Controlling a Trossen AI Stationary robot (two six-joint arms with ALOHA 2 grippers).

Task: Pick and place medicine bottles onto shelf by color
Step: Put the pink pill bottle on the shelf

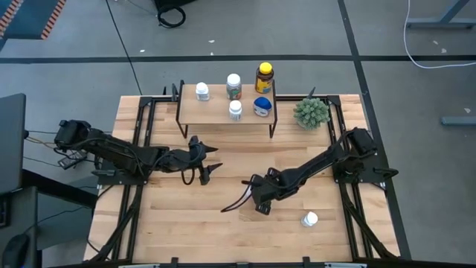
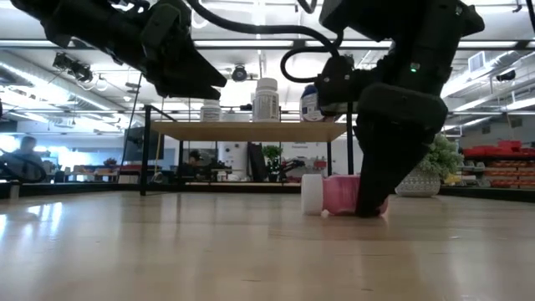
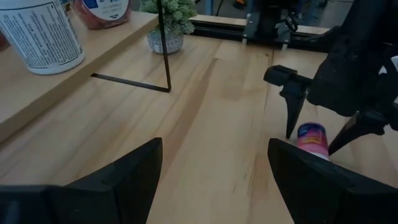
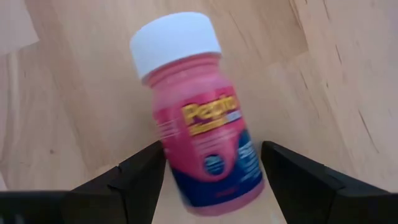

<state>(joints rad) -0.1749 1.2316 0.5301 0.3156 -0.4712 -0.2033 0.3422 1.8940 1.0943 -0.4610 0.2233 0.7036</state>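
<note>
Between the right hand's (image 4: 211, 180) fingers, pink bottle (image 4: 202, 140), white-capped.

open-plan robotics lab, strip ceiling lights (image 2: 50, 63), concrete floor (image 1: 74, 59), stocked racks (image 2: 501, 171)

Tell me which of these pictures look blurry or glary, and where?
Right wrist view: the pink bottle lying on the table between the right tool's open fingers is smeared, its label soft. Left wrist view: the left tool's own fingers are out of focus. Low view: bright ceiling lights leave both arms as dark silhouettes and a sheen on the tabletop. High view: evenly lit.
</note>
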